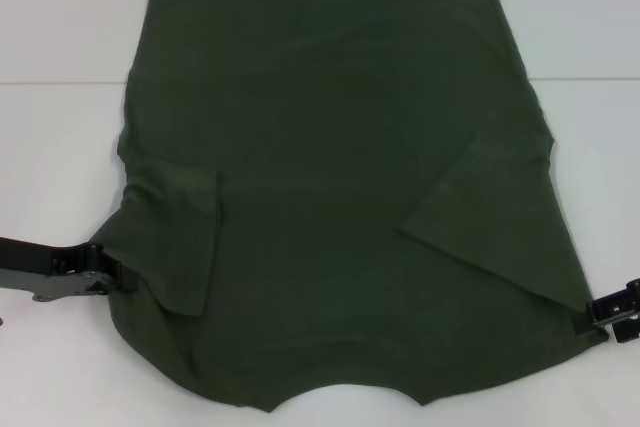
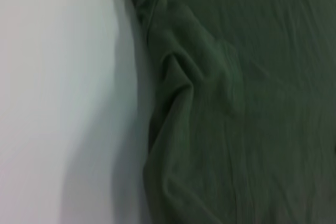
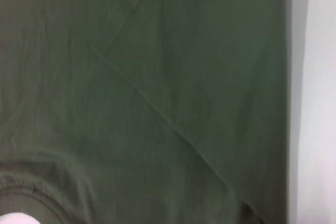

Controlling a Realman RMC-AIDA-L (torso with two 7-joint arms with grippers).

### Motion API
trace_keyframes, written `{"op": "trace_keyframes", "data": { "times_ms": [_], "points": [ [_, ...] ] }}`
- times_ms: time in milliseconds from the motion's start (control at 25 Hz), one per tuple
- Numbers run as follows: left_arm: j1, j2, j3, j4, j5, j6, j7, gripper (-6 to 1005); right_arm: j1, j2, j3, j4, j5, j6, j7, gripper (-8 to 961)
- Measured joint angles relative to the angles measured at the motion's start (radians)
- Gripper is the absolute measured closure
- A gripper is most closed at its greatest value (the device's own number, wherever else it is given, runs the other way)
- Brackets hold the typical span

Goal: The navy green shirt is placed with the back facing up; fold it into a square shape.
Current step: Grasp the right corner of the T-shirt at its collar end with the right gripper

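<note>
The left arm enters low from the left edge of the head view and lies nearly level. Its left gripper (image 1: 108, 277) sits at the near left side of the shirt (image 1: 340, 167), touching the cloth edge. The right gripper (image 1: 612, 310) shows only partly at the right edge, low, at the shirt's near right corner. Whether either one's fingers grip the cloth cannot be made out; the wrist views show no fingers.
</note>
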Motion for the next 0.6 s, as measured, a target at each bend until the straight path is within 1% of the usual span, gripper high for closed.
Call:
{"op": "trace_keyframes", "data": {
  "times_ms": [280, 600],
  "points": [
    [0.000, 0.000, 0.000, 0.000, 0.000, 0.000, 0.000, 963, 0.000, 0.000, -0.001, 0.000, 0.000, 0.005, 0.000, 176],
    [-0.001, 0.000, 0.000, 0.000, -0.001, 0.000, 0.000, 962, 0.008, 0.008, -0.001, 0.000, -0.001, 0.006, 0.000, 176]
  ]
}}
